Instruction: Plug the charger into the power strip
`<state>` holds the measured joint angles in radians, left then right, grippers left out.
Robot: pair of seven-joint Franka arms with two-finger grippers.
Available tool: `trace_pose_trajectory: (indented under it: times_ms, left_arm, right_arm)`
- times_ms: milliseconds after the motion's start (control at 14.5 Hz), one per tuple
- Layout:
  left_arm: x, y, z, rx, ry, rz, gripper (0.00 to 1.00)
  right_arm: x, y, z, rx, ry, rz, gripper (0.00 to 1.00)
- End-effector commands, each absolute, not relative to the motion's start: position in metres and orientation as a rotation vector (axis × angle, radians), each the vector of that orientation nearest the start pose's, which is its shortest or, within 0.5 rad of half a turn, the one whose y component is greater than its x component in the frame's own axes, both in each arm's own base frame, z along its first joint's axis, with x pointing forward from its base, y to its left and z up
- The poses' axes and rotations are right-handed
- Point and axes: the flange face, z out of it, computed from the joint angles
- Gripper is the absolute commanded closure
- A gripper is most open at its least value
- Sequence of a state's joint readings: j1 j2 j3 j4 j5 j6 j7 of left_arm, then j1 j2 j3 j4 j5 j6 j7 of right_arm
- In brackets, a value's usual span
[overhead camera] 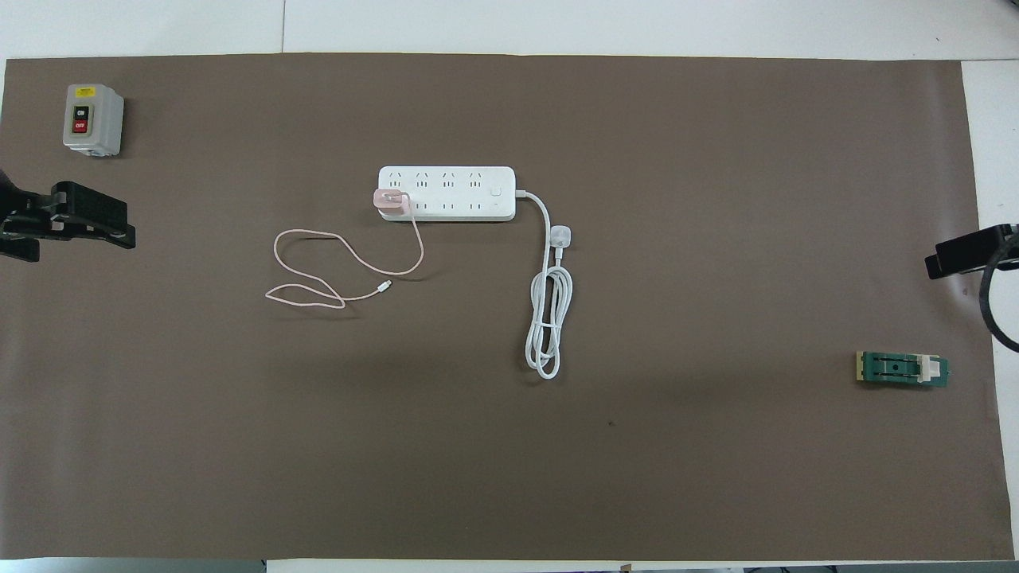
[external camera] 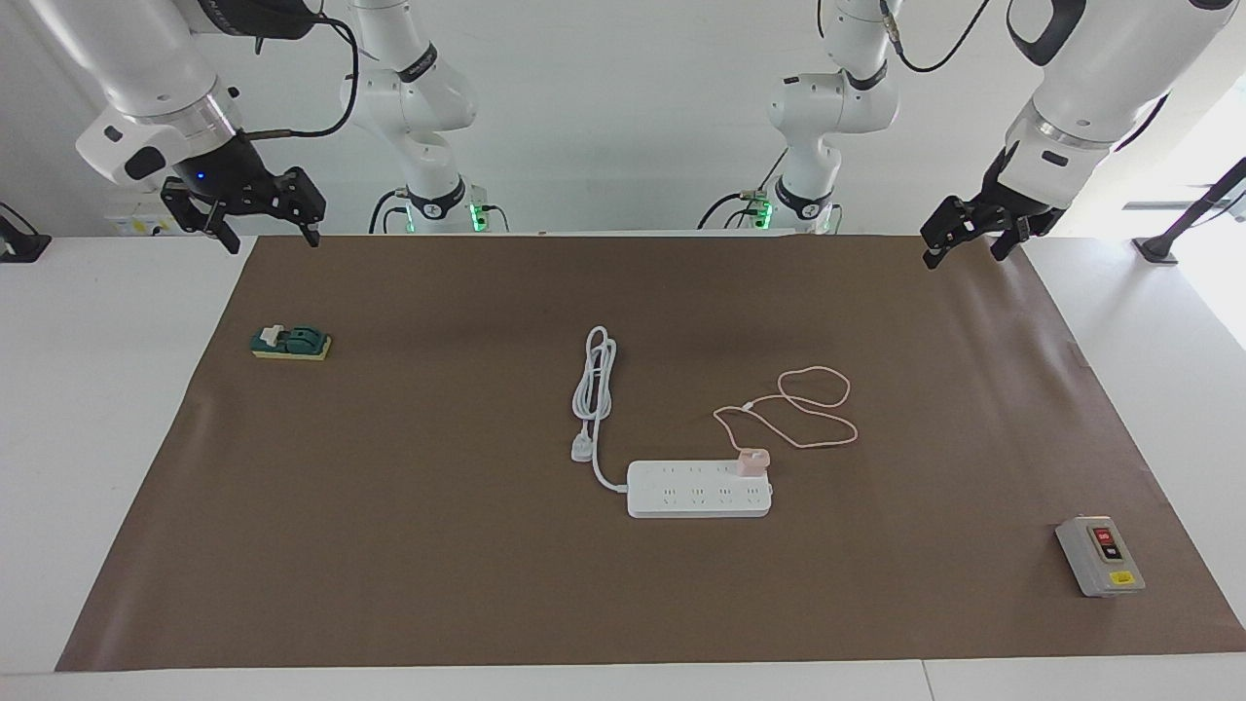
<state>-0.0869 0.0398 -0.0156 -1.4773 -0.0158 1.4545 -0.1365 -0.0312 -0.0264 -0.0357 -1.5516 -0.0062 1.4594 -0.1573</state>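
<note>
Item: power strip (external camera: 699, 489), white, flat on the brown mat (external camera: 487, 584) covering the counter, near mat centre. Charger (external camera: 751, 461), pale pink cube, seated in a socket at the strip's end toward the left arm, in the row nearer the robots; its thin pink cable (external camera: 813, 409) loops loosely on the mat, nearer the robots than the strip. Strip's thick white cord (external camera: 596, 389) lies coiled off its other end. Grey switch box (external camera: 1100, 556) and green block (external camera: 291, 343) sit well apart from the strip. Left tool (external camera: 959, 237) wide, empty, raised over the mat's edge. Right tool (external camera: 265, 214) wide, empty, waiting aloft.
</note>
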Motion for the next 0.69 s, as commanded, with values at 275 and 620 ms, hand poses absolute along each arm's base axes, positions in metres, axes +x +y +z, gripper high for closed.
trace_pose_trajectory:
  times_ms: [275, 620]
  left_arm:
    - [0.536, -0.067, 0.632, -3.094, 0.031, 0.109, 0.00]
    - [0.531, -0.067, 0.641, -3.100, 0.022, 0.083, 0.00]
  right_arm:
    - [0.525, -0.040, 0.639, -3.118, -0.109, 0.107, 0.00]
    - [0.525, -0.040, 0.639, -3.118, -0.111, 0.107, 0.00]
